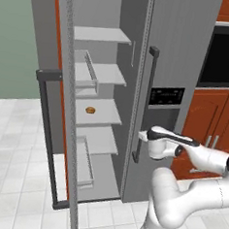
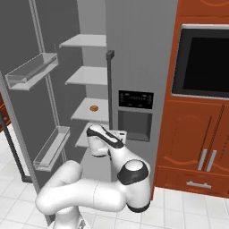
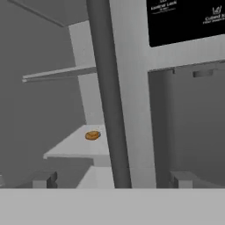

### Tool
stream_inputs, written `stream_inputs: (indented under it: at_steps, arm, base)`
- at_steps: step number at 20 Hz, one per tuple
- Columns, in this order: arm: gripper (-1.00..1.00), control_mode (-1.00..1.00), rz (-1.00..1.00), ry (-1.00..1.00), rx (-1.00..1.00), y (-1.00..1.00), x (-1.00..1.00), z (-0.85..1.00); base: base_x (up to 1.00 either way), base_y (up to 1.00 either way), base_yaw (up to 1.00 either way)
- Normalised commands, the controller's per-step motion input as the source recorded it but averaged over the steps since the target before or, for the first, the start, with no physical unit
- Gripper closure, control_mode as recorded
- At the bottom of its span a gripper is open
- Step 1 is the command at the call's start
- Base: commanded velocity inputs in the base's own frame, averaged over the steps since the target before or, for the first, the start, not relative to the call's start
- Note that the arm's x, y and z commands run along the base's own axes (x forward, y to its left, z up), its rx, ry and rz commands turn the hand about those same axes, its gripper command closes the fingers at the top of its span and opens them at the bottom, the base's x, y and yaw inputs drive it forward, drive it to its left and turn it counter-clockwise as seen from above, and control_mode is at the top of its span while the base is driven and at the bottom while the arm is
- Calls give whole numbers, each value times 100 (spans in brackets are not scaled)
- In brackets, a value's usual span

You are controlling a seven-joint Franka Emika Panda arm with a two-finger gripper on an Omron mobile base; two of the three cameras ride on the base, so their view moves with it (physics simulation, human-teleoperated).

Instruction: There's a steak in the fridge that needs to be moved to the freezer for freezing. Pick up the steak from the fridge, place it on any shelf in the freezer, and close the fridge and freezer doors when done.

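The tall grey unit has its left compartment, the fridge (image 1: 102,74), standing open with short grey shelves. A tiny orange piece (image 1: 90,110) (image 2: 94,108) (image 3: 92,135), the steak, lies on the third shelf (image 1: 104,116). The freezer is closed behind the door with the black dispenser panel (image 1: 166,97) (image 2: 135,99). My gripper (image 1: 142,135) (image 2: 118,133) (image 3: 112,180) is open at that door's dark bar handle (image 1: 148,90) (image 2: 108,85) (image 3: 105,88). In the hand view the bar rises between the two fingertips (image 3: 45,179). Whether they touch it, I cannot tell.
The open fridge door (image 1: 48,28) swings out to the left with clear bins (image 2: 30,71) (image 2: 53,146) and its own bar handle (image 1: 44,130). A black wall oven (image 2: 205,58) and orange-brown cabinets (image 2: 192,147) stand right of the unit. White tiled floor lies in front.
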Motion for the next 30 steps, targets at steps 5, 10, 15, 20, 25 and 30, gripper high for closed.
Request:
stream_inputs:
  at_steps: [5, 10, 15, 20, 25, 30]
  arm:
    - [-100, -100, 0, 0, 1, 0, -92, 33]
    - [-100, -100, -2, -15, 0, 0, -68, 74]
    - [-100, -100, -11, -19, 0, 0, -52, 91]
    - [-100, -100, -14, -7, 0, -1, -44, 97]
    - [-100, -100, -13, 8, 0, 0, -39, 91]
    - [-100, -100, -8, 25, 0, 2, -59, 88]
  base:
    - [0, 0, 0]
    - [0, 0, 0]
    - [0, 0, 0]
    - [0, 0, 0]
    - [0, 0, 0]
    - [0, 0, 0]
